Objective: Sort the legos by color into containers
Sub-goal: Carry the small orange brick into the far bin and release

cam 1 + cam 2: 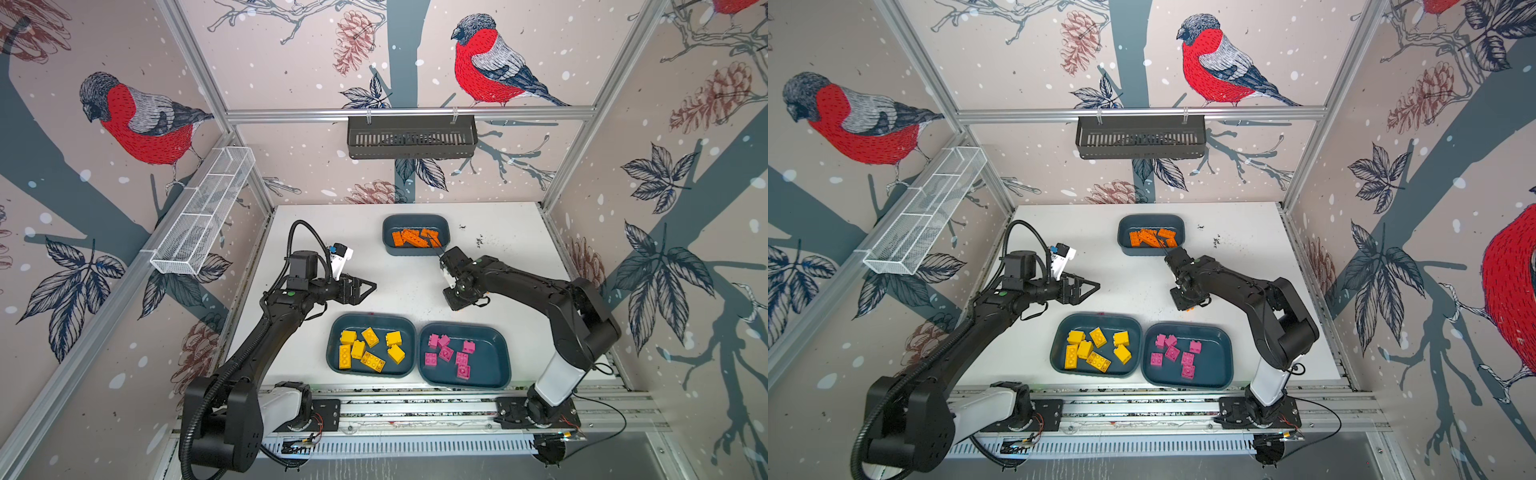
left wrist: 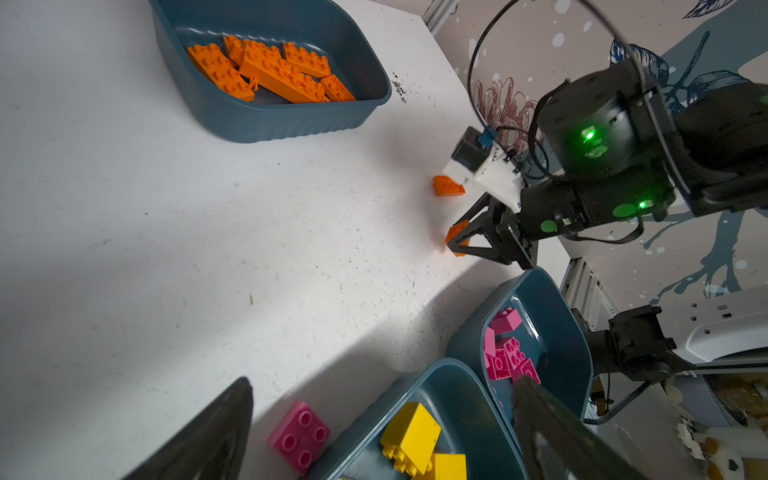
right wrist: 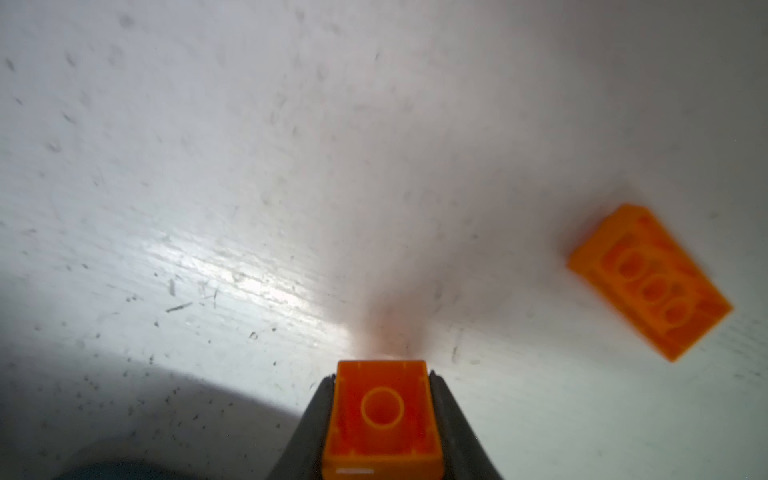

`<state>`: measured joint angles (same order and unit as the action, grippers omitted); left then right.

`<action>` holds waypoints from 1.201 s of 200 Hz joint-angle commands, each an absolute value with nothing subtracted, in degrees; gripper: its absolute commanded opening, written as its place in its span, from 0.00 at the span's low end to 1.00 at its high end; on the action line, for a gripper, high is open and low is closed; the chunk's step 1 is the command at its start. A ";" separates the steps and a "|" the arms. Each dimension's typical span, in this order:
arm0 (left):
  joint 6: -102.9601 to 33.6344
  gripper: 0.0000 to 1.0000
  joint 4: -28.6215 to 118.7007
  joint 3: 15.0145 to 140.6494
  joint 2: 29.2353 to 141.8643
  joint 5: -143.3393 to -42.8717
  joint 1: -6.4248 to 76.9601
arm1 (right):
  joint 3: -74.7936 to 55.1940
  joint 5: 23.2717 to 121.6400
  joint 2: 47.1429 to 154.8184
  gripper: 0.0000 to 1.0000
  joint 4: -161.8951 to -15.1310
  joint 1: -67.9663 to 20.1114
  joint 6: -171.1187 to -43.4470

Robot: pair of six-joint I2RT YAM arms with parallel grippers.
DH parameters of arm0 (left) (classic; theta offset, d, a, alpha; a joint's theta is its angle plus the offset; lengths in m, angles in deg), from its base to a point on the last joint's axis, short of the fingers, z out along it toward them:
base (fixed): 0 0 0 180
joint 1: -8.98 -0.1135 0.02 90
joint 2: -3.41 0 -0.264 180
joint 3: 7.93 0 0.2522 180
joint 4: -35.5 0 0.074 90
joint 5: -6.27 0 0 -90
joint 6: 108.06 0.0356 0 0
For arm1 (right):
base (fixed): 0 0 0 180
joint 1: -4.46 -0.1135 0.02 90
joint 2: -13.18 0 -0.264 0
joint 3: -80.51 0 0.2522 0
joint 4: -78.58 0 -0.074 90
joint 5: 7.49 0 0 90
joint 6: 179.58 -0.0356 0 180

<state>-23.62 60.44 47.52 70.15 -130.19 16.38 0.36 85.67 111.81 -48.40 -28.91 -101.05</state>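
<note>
Orange square plastic brick (image 3: pixel 382 415) clamped in right gripper (image 3: pixel 381 377).
Lift straight, high enough to clear the teal plastic tub (image 1: pixel 411 251) beside the gripper.

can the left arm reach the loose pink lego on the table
Likely yes: the pink lego lies loose on the table just outside the tub holding yellow legos, close to the open left gripper, and nothing covers it.

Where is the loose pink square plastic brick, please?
The pink square plastic brick lies studs up on the white table, just outside the dark teal tub of yellow bricks, per the left wrist view.
</note>
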 commanded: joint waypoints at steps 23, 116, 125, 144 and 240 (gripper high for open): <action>-23.48 0.97 58.93 48.52 70.38 -131.01 16.27 | -8.76 84.37 112.86 0.25 -47.07 -25.87 -98.56; -23.48 0.97 57.96 49.97 70.29 -131.33 16.27 | -41.87 85.97 135.96 0.26 -53.74 -23.67 -99.84; -23.44 0.96 57.92 50.06 70.24 -131.28 16.27 | -44.19 86.80 138.13 0.26 -54.48 -23.54 -100.24; -23.16 0.96 58.14 50.15 70.29 -131.28 16.27 | -48.10 86.53 142.23 0.28 -56.13 -23.44 -101.10; -23.23 0.96 57.89 49.49 71.14 -131.45 16.10 | -43.29 83.23 137.04 0.68 -52.40 -21.28 -98.20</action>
